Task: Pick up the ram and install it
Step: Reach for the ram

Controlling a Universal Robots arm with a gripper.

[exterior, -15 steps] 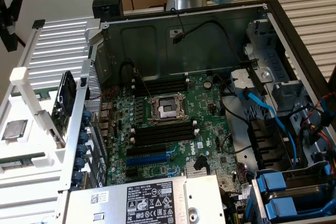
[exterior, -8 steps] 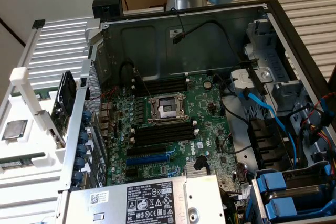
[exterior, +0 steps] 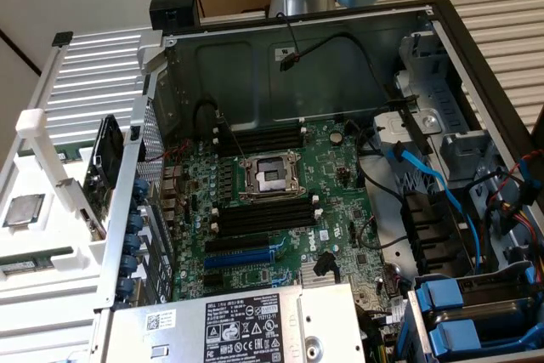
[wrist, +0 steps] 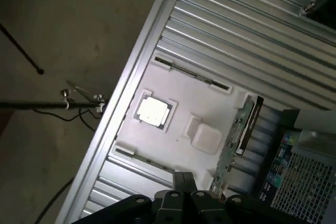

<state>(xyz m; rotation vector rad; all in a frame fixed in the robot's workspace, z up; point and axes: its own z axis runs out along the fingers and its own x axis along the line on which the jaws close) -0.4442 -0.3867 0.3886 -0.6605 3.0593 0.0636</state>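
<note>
Open computer case [exterior: 255, 65], motherboard [exterior: 340, 201] exposed, well away from fingers. White tray [wrist: 205, 98] beneath fingers. Ram [wrist: 236, 132] stands on edge at tray side, near fingertips, untouched. Risk, I reckon: stick stands upright, so off-centre pinch could topple or skew it. Gripper [wrist: 184, 179] fingers pressed together, empty.

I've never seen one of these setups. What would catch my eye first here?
The opened computer case sits in the middle, its big green motherboard laid bare, with a metal processor socket at its centre and bright blue cables on the exterior view's right. On that view's left lies a white tray with a square silver chip; in the wrist view the robot's hand hangs shut above that tray.
</note>
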